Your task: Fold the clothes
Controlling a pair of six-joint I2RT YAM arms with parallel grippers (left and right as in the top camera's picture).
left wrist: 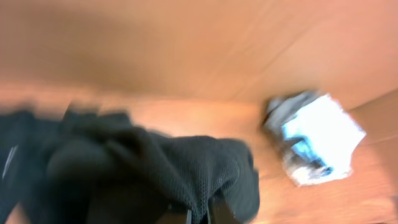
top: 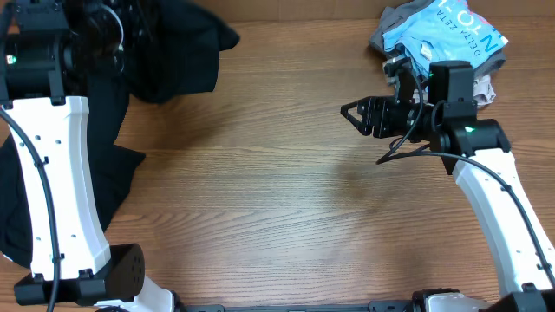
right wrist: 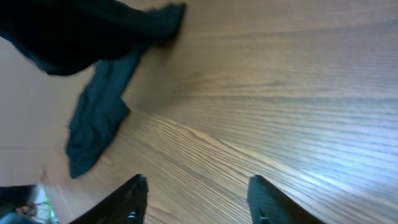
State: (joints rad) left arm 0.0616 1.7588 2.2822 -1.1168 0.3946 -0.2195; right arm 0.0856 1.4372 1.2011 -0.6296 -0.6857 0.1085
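Observation:
A black shirt (top: 165, 61) hangs bunched at the table's far left, lifted by my left gripper (left wrist: 199, 214), which is shut on its mesh cloth (left wrist: 186, 168). More black cloth (top: 13, 191) trails down the left side of the table. The shirt also shows in the right wrist view (right wrist: 93, 31) at top left. My right gripper (top: 351, 113) is open and empty above the bare wood right of centre; its fingers (right wrist: 196, 186) are about half spread. A light blue printed garment (top: 451, 30) lies crumpled with grey cloth at the far right, also in the left wrist view (left wrist: 317, 137).
The wooden table (top: 260, 173) spans the view. My left arm's white link (top: 56, 191) stands over the black cloth at left. The right arm (top: 494, 191) reaches in from the lower right.

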